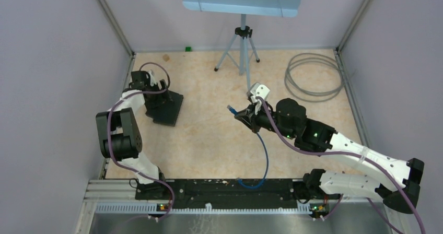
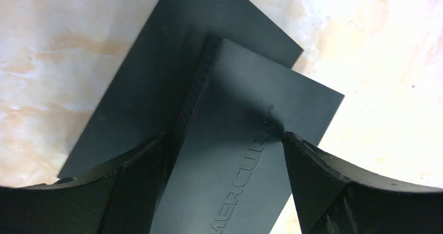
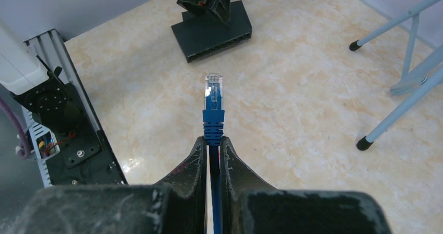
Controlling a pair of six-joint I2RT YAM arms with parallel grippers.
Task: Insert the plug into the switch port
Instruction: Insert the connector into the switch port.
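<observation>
Three pale lilac walls [image 1: 52, 61] box in one marbled beige table [image 1: 209, 135]. One light-blue perforated stand on a tripod [image 1: 241, 51] rises at the back, well beyond both pincers. There are two arms, each with one pincer. One coil of grey cable [image 1: 313, 77] lies flat, far back and to the right of the right pincer [image 1: 245, 115].

One black switch [image 2: 245, 140] sits on a dark flat plate [image 2: 141, 88], between the wide-set fingers of the left pincer [image 2: 224, 140]. I cannot tell whether they press on it. Seen from the right wrist, its row of ports faces the right pincer, well apart and ahead of it.

The right pincer is clenched on one blue cable [image 1: 265, 155] just behind the single clear-tipped plug [image 3: 213, 88], which juts past its fingertips above the table. One small green block [image 1: 188, 48] rests by the back wall.
</observation>
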